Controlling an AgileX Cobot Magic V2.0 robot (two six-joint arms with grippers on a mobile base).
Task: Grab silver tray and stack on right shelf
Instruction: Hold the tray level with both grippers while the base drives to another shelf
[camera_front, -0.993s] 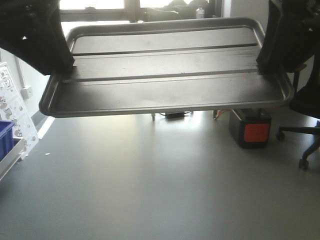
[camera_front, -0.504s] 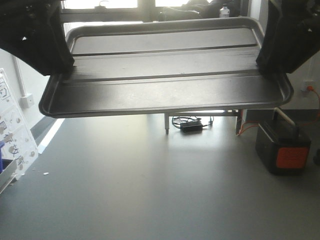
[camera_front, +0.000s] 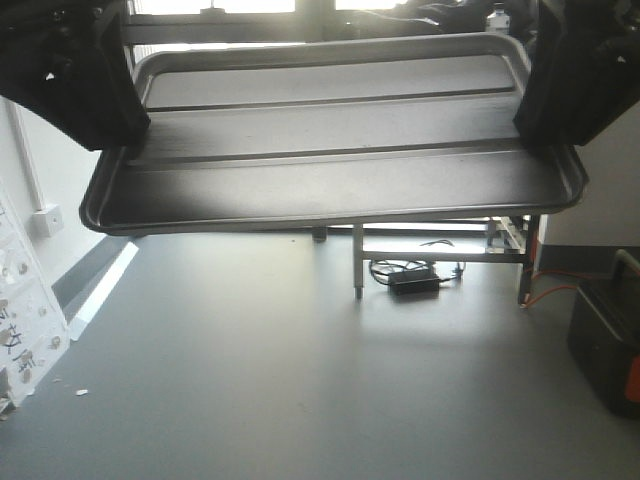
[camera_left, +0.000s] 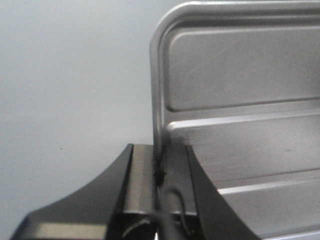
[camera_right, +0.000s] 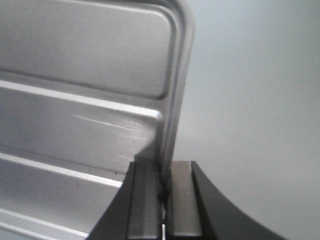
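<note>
Silver tray (camera_front: 330, 160) spans btwn L hand (camera_left: 159, 172) & R hand (camera_right: 164, 182), each clenched on side rim

Left gripper (camera_left: 160, 165) is all matte black: two flat slab fingers (camera_left: 141, 185), outer shells flaring out in a curve, thin black cable (camera_left: 168, 215) running up the middle. Right gripper (camera_right: 164, 175) same deal, pads (camera_right: 183, 200) looking a bit greyer.
</note>
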